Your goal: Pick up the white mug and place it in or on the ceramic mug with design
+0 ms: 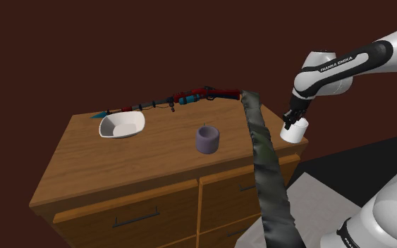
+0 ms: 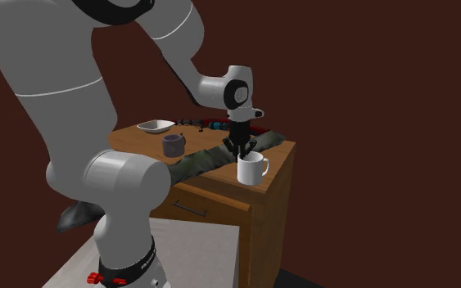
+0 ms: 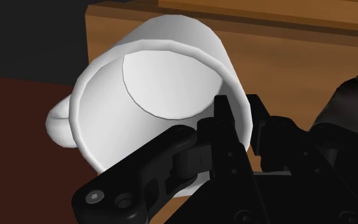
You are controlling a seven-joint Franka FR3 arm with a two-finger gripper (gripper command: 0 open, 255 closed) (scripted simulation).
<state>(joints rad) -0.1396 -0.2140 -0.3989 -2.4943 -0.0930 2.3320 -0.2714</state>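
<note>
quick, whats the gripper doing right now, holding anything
gripper: closed on the wall of the mug, gripping it at the rim.

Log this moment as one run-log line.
phase: grasp | hand: shut on white mug rim | white mug: upright, dresser corner | purple-grey mug: dresser middle, untouched

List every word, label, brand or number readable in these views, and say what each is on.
"FRANKA EMIKA": white lettering on the arm's dark forearm band, shoulder view.
White lettering on the arm's dark base ring, second exterior view: too small to read.
No text can be made out on the white mug or the greyish-purple mug.
</note>
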